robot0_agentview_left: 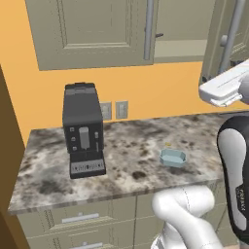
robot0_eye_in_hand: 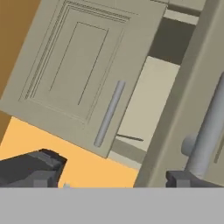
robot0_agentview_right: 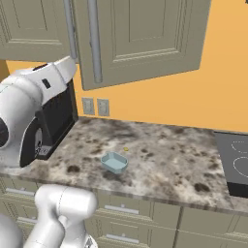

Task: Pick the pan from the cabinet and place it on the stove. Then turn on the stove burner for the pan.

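The cabinet fills the hand view: its left door is closed, with a grey bar handle. The right door stands ajar beside a gap onto the pale interior. In that gap a thin dark line, the pan's handle, pokes out; the pan's body is hidden. The same handle tip shows in the gap in the left base view. My gripper is open, its fingertips far apart with nothing between them, close to the right door's bar handle. The stove, black with white rings, is at the counter's right end.
A black coffee machine stands on the speckled counter at the left. A small light-blue bowl lies mid-counter. Two wall outlets sit on the orange wall. Drawers run under the counter.
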Motion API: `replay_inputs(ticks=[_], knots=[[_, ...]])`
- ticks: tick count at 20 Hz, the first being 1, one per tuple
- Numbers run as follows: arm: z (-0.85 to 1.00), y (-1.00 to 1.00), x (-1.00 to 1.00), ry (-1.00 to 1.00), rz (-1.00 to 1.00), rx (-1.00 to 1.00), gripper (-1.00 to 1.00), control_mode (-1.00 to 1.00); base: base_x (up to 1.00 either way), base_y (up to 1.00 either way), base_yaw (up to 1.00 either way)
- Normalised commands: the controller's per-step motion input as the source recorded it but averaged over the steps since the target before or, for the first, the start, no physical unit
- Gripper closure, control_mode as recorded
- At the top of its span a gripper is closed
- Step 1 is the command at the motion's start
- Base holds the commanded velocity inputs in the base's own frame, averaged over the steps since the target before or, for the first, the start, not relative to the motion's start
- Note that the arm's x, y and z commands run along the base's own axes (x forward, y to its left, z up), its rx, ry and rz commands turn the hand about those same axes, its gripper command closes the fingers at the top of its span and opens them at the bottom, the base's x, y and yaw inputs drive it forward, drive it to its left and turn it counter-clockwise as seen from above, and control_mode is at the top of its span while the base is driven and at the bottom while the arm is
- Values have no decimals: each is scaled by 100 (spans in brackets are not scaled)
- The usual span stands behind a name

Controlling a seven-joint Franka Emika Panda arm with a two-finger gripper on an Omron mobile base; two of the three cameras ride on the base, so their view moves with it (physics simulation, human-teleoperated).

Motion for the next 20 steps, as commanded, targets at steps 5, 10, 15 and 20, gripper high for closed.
replay_inputs(ticks=[5, 10, 15, 20], knots=[[1, 67, 17, 16, -34, -28, -100, -100, 0, 0, 0], [-12, 39, 50, 21, -38, -31, -100, -100, 0, 0, 0], [-12, 3, 79, 25, -30, -27, -100, -100, 0, 0, 0], [-2, -16, 79, 19, -17, -19, -100, -100, 0, 0, 0]])
